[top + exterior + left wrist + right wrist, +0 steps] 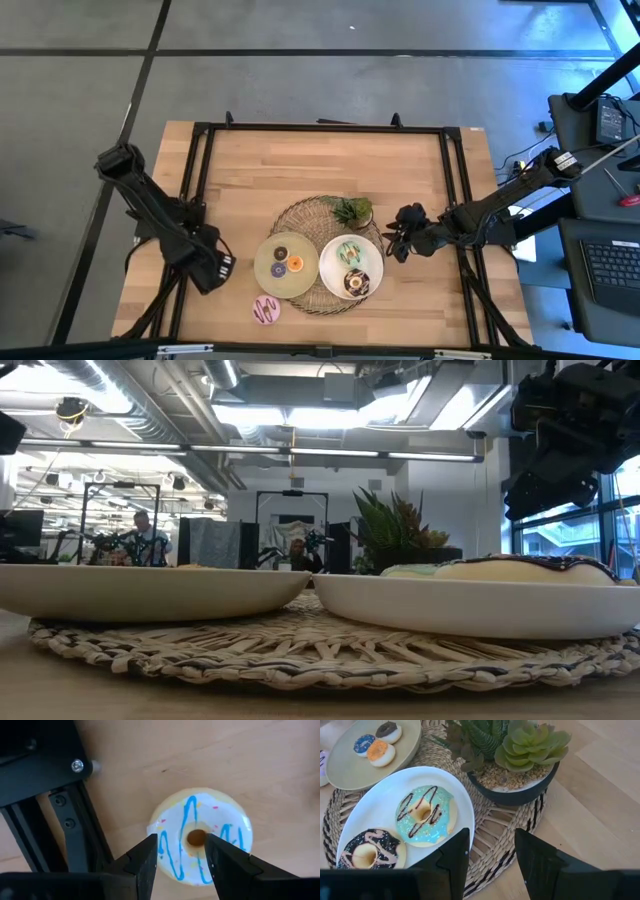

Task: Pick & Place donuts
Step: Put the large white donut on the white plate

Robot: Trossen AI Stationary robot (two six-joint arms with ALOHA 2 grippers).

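Observation:
A white-iced donut with blue zigzag stripes (200, 827) lies flat on the wood beside the black table frame. My left gripper (180, 856) hovers open over it, one finger on each side of its hole; in the high view my left gripper (215, 267) hides it. On the white plate (331, 272) lie a mint green donut (424, 816) and a chocolate donut (367, 852). The green plate (262, 268) carries three small donuts (379, 742). A pink striped donut (266, 309) lies on the table. My right gripper (492, 852) is open above the mat, beside the white plate.
Both plates sit on a round woven mat (300, 215), which also bears a potted succulent (515, 760) just beyond my right gripper. Black frame rails (70, 820) run along the table's left side next to the blue-striped donut. Bare wood lies toward the far edge.

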